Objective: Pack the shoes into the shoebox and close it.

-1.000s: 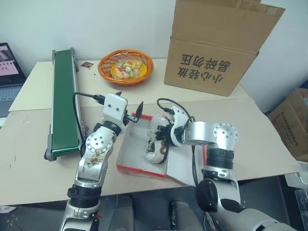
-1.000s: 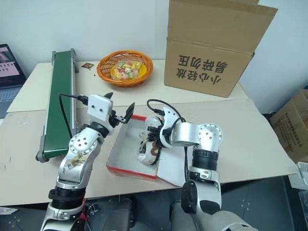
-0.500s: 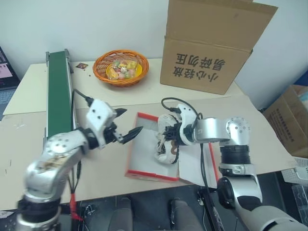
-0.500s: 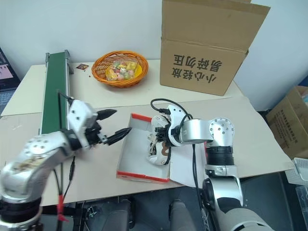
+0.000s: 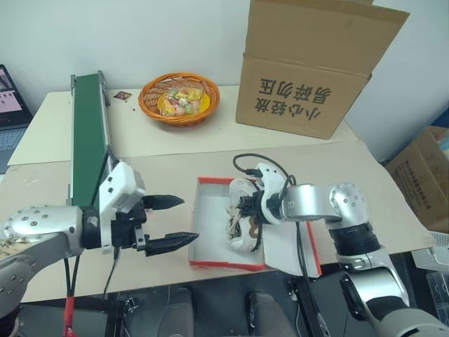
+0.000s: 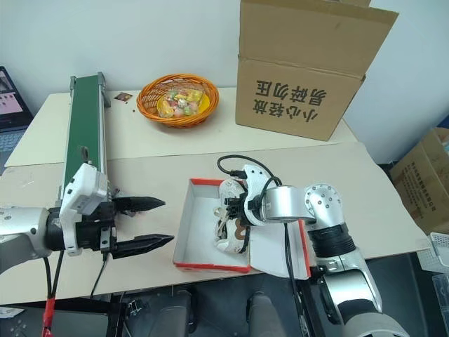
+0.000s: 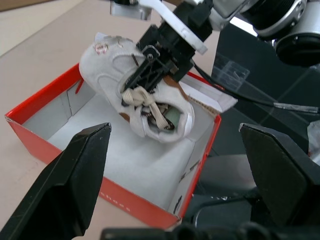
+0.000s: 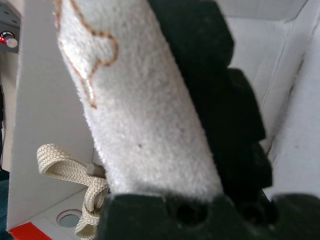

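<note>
A: Nearest the robot, what do you see?

B: The left gripper (image 5: 172, 222), its two black fingers spread wide with nothing between them, hovering over the pale counter (image 5: 161, 175) just to the left of the shallow red-orange cardboard shoebox with a white inside (image 5: 210, 232). It points toward the box without touching it.

A: And the box itself?

B: It lies open on the counter, its hinged flap lid (image 5: 291, 249) folded out flat on the right side. A small white sneaker with tan marks and pale laces (image 5: 240, 226) is over the right half of the box, on its side, toe toward the far end. The right gripper (image 5: 245, 210) is clamped on that sneaker; the left wrist view shows a black finger (image 7: 150, 70) pressed against the shoe by the laces. I cannot tell whether the sneaker's toe touches the box floor. Only one shoe can be made out for certain.

A: Farther back?

B: A long green conveyor belt (image 5: 88, 133) runs along the left. Beside its far end sits a round orange woven basket of small colourful items (image 5: 179, 98), and to the right a large brown printed carton (image 5: 316, 63). A laptop (image 5: 10, 105) is at the far left edge.
</note>
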You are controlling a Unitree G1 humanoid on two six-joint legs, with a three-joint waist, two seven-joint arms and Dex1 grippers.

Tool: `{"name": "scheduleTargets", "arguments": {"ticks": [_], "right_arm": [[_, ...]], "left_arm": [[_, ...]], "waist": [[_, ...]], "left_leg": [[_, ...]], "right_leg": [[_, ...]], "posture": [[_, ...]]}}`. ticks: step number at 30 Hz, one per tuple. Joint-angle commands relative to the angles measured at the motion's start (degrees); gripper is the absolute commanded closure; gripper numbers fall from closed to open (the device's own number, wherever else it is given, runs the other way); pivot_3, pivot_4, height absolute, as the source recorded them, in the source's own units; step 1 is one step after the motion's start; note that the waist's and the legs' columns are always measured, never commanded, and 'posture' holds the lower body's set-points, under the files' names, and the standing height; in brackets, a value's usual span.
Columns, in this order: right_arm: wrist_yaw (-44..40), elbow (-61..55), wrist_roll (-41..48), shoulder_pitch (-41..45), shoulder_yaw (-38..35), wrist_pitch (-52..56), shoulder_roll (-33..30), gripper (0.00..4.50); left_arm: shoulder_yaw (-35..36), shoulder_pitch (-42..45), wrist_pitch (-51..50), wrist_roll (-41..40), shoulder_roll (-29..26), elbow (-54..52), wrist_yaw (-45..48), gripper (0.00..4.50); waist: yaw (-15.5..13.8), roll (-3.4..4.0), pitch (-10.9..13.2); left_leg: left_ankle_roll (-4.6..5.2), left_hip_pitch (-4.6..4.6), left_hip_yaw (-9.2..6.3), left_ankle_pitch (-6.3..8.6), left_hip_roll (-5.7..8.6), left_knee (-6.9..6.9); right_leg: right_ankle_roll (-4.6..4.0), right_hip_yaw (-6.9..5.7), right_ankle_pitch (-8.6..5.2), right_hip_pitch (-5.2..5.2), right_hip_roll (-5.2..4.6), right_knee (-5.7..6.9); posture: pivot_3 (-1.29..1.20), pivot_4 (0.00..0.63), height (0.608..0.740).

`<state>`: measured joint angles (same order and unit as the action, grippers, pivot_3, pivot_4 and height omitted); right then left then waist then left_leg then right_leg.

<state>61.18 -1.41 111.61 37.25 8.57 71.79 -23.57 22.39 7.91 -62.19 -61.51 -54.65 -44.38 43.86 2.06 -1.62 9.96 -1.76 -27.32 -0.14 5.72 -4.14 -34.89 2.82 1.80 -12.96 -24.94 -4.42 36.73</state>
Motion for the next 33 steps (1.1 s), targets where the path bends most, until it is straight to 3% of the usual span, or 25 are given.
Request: {"name": "scheduleTargets", "arguments": {"ticks": [1,2,4,6,13,22,26,33], "right_arm": [[-0.8,-4.1,1.4,-1.7,0.7,-2.0,-1.7,3.88],[-0.8,-4.2,1.4,-1.7,1.0,-2.3,-2.1,3.92],[-0.5,-3.7,1.4,-0.7,1.9,-2.5,-3.8,2.91],[-0.9,-3.1,1.4,0.6,2.5,-2.8,-5.3,2.43],[-2.0,-3.2,1.4,2.4,3.7,-4.4,-7.5,0.03],[-4.2,-2.6,1.4,6.0,5.4,-4.4,-8.1,0.03],[-8.9,-1.1,-3.7,12.7,4.6,-3.8,-9.7,0.03],[-17.3,-3.1,-11.0,16.8,2.6,-3.4,-11.3,0.03]], "left_arm": [[-0.9,0.7,2.5,0.2,-1.0,-0.5,-0.3,0.09],[-1.2,1.0,2.7,0.0,-1.0,-0.3,-0.5,0.0],[-2.0,1.2,3.3,0.5,-1.4,0.1,0.0,0.0],[-3.2,1.7,4.2,1.7,-1.8,0.8,0.0,0.0],[-5.0,3.6,5.1,1.4,-2.1,1.9,-0.9,0.0],[-5.5,4.1,5.7,1.6,-2.5,2.3,-1.1,0.0],[-6.2,4.0,6.2,2.2,-2.4,2.4,-0.9,0.0],[-6.5,3.9,8.1,4.9,-0.9,3.7,-2.6,0.0]], "waist": [[0.0,0.0,0.0],[0.0,0.0,0.0],[0.0,0.0,0.0],[0.0,0.0,0.0],[0.0,0.0,0.0],[0.0,-0.01,0.0],[0.0,0.0,0.0],[-0.4,-0.01,0.0]], "left_leg": [[0.0,-0.01,0.02,0.0,0.0,0.0],[0.0,-0.01,0.04,0.0,0.0,0.01],[0.0,-0.01,0.05,0.0,0.0,-0.01],[0.0,0.0,0.05,0.0,0.0,-0.02],[0.0,-0.01,0.07,0.0,0.0,0.0],[0.0,-0.01,0.1,0.0,0.0,-0.02],[0.0,-0.02,0.11,0.0,0.01,-0.03],[0.0,-0.02,0.13,0.0,0.01,0.01]], "right_leg": [[-0.12,0.02,0.07,-0.03,0.0,0.0],[-0.15,0.05,0.09,-0.04,0.0,0.0],[-0.14,0.07,0.09,-0.06,0.0,0.0],[-0.13,0.08,0.08,-0.05,0.01,0.0],[-0.13,0.11,0.09,-0.06,0.01,-0.03],[-0.13,0.14,0.09,-0.06,0.01,-0.01],[-0.13,0.15,0.09,-0.08,0.01,-0.01],[-0.14,0.16,0.09,-0.09,0.01,-0.02]], "posture": [[0.0,0.15,0.709],[0.0,0.15,0.709],[0.0,0.15,0.709],[0.0,0.15,0.709],[0.0,0.15,0.709],[0.0,0.15,0.709],[0.0,0.15,0.709],[0.0,0.15,0.709]]}}
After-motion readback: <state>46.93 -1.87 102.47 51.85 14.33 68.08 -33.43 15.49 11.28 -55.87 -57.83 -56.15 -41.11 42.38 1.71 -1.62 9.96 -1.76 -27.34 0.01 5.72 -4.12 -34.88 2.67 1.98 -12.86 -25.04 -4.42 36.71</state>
